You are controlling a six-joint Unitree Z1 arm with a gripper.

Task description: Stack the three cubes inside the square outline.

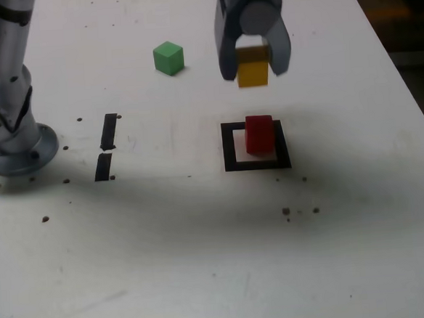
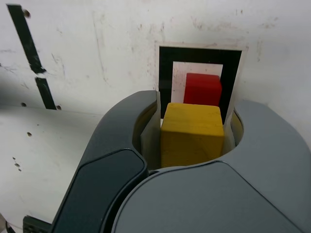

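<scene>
1. I see the red cube (image 1: pixel 260 134) already inside the square outline (image 1: pixel 229 149), mid-table.
2. My gripper (image 1: pixel 254 67) is clamped on the yellow cube (image 1: pixel 252 67) — raised above it, unplaced.
3. The green cube (image 1: pixel 168 58) waits toward the table's far edge — untouched.

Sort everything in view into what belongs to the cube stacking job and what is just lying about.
Part of the job:
- yellow cube, held in the pincer above the table
- red cube, inside the square outline
- green cube, alone on the table

Just there:
- two short black strips
- arm base at the exterior view's left
- dark specks on the white table
</scene>
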